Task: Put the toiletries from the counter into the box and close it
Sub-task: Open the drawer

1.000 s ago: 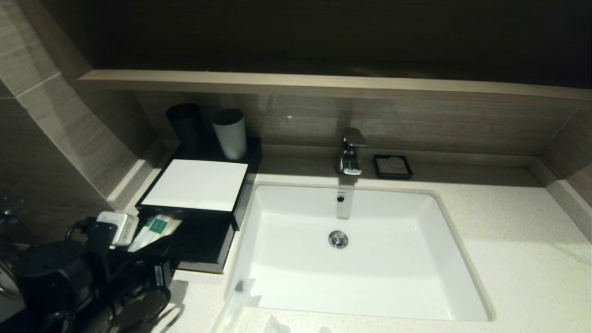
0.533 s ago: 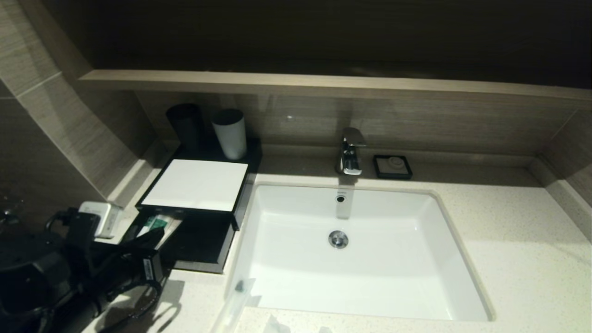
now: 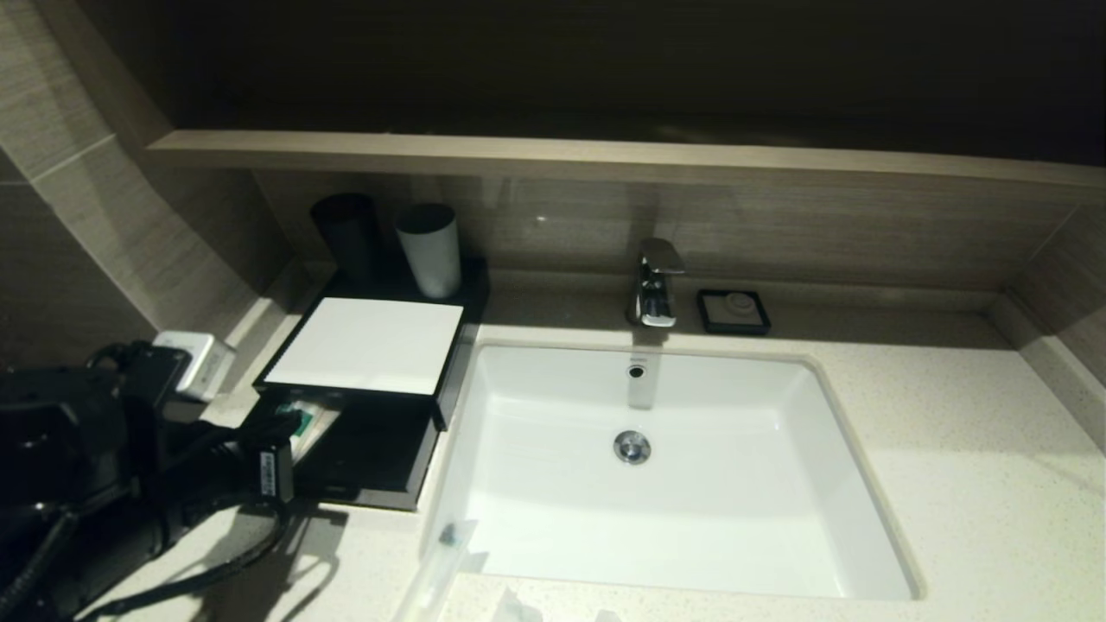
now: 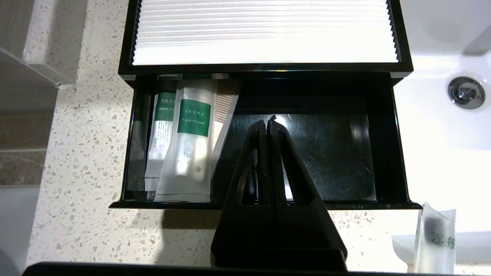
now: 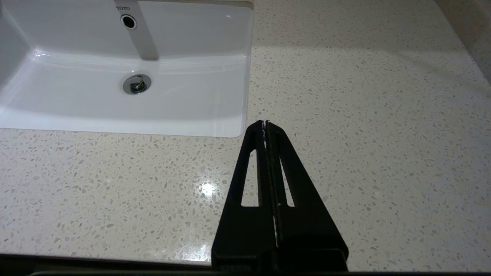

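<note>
- Hanging over the front of the box (image 3: 363,345), the left gripper (image 4: 268,122) has its fingers pressed together with nothing between them; in its wrist view the tips sit above the bare black floor of the pulled-out drawer (image 4: 368,153).
- The drawer stands open toward the robot, its front lip level with a strip of speckled counter (image 4: 96,230) that runs along the drawer's front and along the side away from the sink.
- Three or four packets (image 4: 190,145) lie side by side in the drawer, crowded against the side wall away from the sink; two show green labels, and their far ends slip under the white top panel (image 4: 264,30).
- The rest of the drawer floor, on the sink side, is bare.
- One more packet (image 4: 435,245) with green print stands on the counter just outside the drawer's front corner on the sink side, at the rim of the sink (image 3: 657,466).
- In the head view, that packet (image 3: 445,553) shows at the basin's near left corner.
- The right gripper (image 5: 265,123), fingers pressed together and holding nothing, hangs above open counter (image 5: 364,134) beside the near right corner of the sink (image 5: 191,76).
</note>
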You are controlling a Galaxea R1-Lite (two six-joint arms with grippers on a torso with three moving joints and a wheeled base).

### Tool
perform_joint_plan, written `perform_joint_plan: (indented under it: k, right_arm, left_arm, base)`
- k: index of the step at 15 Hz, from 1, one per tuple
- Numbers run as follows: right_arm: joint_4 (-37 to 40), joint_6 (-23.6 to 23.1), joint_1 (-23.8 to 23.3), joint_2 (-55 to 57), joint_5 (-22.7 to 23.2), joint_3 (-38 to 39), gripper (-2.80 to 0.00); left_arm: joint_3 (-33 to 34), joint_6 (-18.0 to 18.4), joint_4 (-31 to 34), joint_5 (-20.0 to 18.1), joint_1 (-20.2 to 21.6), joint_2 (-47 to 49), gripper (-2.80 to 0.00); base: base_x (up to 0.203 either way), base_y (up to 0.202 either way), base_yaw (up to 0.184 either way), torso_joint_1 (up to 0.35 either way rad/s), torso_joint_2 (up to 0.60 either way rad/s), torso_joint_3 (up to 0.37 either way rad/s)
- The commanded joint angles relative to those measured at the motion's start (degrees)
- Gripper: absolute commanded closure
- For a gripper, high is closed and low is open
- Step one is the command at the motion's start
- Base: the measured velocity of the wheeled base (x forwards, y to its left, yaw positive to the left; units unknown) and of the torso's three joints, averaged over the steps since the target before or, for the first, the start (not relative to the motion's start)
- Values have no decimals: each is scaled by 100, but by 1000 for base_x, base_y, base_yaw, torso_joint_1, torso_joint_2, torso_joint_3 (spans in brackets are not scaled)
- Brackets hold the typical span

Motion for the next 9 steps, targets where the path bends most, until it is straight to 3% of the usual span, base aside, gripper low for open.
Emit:
perform_joint_plan:
  k: [1,5,9]
  right_arm:
    - [-5,1,1,-6,0,1,0]
    - [2,1,1,-6,0,1,0]
    - [-5,1,1,-6,0,1,0]
  left_arm:
    - [-880,-48,1710,-10,-2,-179,0]
    - [-2055,-268,3621,-25,-16,269,0]
    - [-2272,-283,4126,-22,-19,663,0]
  base:
    - [0,0,0,0,0,0]
    - [0,0,0,0,0,0]
    - [0,0,0,0,0,0]
